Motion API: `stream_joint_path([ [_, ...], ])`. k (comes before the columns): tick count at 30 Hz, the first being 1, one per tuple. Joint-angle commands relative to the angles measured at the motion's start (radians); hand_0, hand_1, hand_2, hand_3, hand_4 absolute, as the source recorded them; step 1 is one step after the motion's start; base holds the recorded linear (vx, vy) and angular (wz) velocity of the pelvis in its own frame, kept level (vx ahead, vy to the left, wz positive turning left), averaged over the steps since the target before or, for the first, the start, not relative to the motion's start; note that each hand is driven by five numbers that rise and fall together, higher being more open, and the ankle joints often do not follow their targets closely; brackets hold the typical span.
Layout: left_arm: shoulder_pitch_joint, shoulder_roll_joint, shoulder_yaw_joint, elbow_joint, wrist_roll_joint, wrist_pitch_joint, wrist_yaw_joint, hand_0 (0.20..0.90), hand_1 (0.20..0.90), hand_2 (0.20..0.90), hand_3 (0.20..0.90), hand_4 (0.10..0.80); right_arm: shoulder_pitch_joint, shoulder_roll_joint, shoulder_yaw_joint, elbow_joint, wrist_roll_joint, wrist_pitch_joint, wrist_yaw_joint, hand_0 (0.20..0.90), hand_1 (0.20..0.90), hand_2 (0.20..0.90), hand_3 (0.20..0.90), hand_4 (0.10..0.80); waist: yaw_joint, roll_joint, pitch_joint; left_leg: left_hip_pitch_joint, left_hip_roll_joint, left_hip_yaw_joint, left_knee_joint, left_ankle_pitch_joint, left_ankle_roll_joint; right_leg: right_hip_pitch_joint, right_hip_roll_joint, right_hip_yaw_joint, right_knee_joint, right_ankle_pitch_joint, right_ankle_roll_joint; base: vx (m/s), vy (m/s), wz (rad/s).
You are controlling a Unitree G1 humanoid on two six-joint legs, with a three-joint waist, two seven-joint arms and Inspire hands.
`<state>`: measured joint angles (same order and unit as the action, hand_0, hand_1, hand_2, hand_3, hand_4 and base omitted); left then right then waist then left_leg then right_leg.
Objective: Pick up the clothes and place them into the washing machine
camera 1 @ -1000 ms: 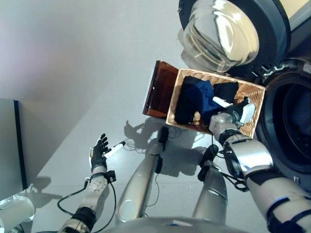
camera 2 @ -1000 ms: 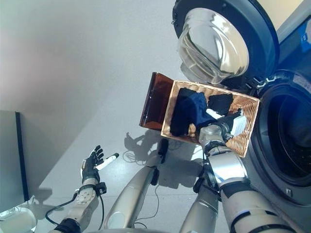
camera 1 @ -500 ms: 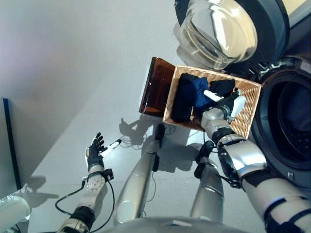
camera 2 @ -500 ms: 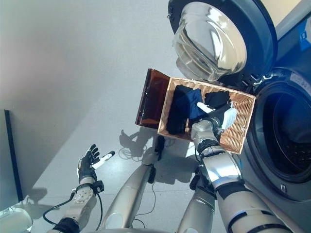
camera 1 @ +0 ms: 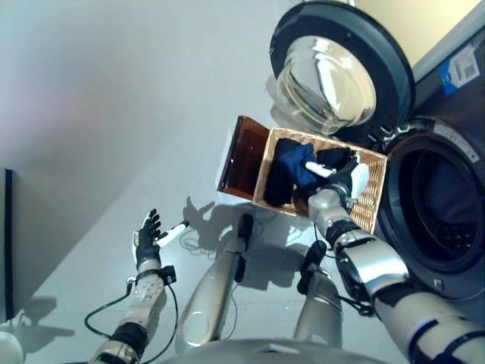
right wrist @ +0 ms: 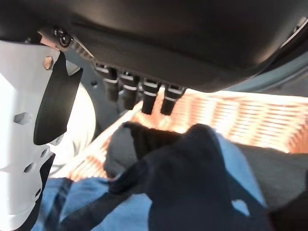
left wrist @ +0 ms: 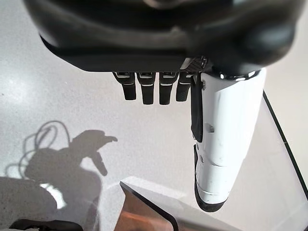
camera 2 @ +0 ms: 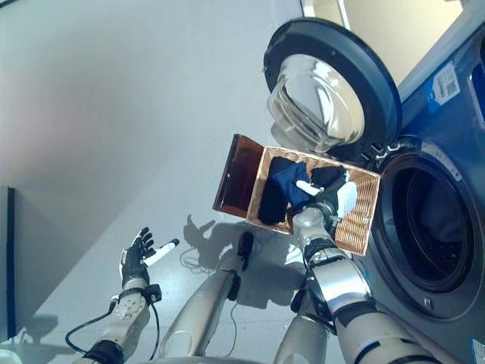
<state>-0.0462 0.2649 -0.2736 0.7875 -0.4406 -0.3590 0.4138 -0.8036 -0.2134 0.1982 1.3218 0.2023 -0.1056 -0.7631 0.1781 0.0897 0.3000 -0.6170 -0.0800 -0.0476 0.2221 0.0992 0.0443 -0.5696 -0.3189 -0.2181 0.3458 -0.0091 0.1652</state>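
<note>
A shallow wicker basket (camera 1: 373,199) rests on a dark brown box (camera 1: 241,155) beside the washing machine. It holds a dark blue garment (camera 1: 294,162) and black clothes (camera 1: 334,156). My right hand (camera 1: 345,179) is open just over the clothes at the basket's machine side, its white thumb pointing across them. In the right wrist view its straight fingers (right wrist: 140,94) hang above the dark cloth (right wrist: 192,178) and hold nothing. My left hand (camera 1: 148,240) is open and empty over the floor at the lower left; its straight fingers (left wrist: 149,89) show in the left wrist view.
The washing machine's drum opening (camera 1: 439,208) gapes at the right, close to the basket. Its round glass door (camera 1: 333,72) stands swung open behind the basket. Grey floor (camera 1: 98,114) spreads to the left, with a dark panel edge (camera 1: 6,243) at the far left.
The camera has shifted, showing more of the machine. My right hand has reached a little further in over the clothes in the basket. My left hand stays open where it was.
</note>
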Motion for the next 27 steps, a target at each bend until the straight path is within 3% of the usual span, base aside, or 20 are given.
stream_joint_path([
  [1,-0.025,0.014,0.063,0.054,0.003,-0.068,0.016,0.900,0.900,0.900,0.900,0.800,-0.012,-0.049,0.058,-0.033,-0.055,-0.019,0.001,0.900,0.900,0.900,0.900,0.800,0.028,-0.004,-0.001,-0.036,0.006,0.034,0.090,-0.163,-0.079,0.091,-0.007,-0.020,-0.120,0.046,-0.012,-0.028,-0.027,0.04],
  [15,-0.041,0.002,0.078,0.092,-0.022,-0.077,0.016,0.900,0.900,0.900,0.900,0.800,0.014,-0.053,0.080,-0.052,-0.069,-0.027,0.019,0.900,0.900,0.900,0.900,0.800,0.037,-0.010,0.013,-0.061,0.008,0.010,0.091,-0.152,-0.085,0.070,0.005,-0.045,-0.080,0.012,-0.022,-0.001,-0.012,0.06],
  [27,0.067,0.077,0.018,-0.116,-0.030,-0.089,-0.021,0.900,0.900,0.900,0.900,0.800,-0.166,-0.115,0.067,0.086,-0.071,0.009,-0.003,0.900,0.900,0.900,0.900,0.800,0.105,0.004,0.044,-0.156,0.000,-0.005,0.132,-0.156,-0.080,-0.008,-0.001,-0.065,-0.011,-0.014,-0.024,0.002,0.010,0.09],
])
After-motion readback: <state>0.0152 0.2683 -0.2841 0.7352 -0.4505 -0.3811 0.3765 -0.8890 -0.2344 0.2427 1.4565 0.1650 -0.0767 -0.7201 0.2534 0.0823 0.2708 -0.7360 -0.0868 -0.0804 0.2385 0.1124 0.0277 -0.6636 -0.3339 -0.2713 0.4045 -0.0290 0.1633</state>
